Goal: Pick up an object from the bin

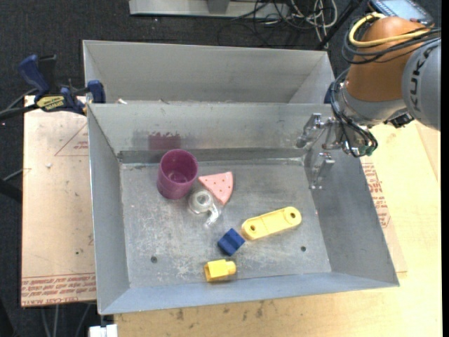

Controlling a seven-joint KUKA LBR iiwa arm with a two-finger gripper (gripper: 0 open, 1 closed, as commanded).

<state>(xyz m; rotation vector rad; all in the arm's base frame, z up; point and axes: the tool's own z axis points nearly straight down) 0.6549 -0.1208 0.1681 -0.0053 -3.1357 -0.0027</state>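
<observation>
The hand [319, 161] is seen by the right wall of the bin [210, 83], near the back corner. Whether it is open cannot be told, and nothing is seen held in it. The nearest thing, a yellow flat bar [271, 223], is laid just right of the floor's middle. It is judged light and stiff, best taken across its narrow width.

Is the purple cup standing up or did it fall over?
Standing up. The purple cup has its round open mouth facing up and its bottom down on the floor of the bin, next to the pink wedge.
</observation>
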